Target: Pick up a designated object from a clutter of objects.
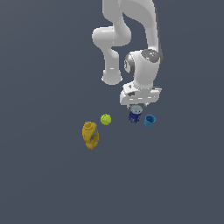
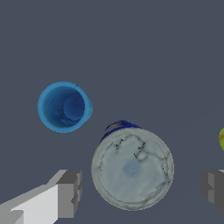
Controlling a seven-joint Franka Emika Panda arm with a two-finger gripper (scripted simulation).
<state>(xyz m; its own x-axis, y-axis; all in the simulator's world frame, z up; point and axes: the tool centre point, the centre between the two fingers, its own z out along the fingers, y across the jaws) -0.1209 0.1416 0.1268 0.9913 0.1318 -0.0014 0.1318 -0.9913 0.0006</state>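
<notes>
Exterior view looked down steeply from high and far off; the arm [image 1: 131, 48] entered from the frame's top centre, and the small items sat just below centre. Wrist view looked straight down at close range, between the fingers [image 2: 69, 193]. Both views shared the can [image 1: 135, 113] [image 2: 132, 168], the blue cup [image 1: 149, 120] [image 2: 64, 106] and the ball [image 1: 105, 119] [image 2: 222, 138], the ball cut by the wrist frame's edge.

I am looking at a flat dark grey surface [image 1: 43, 183] spreading across both views. It is showing one even slate tone.
</notes>
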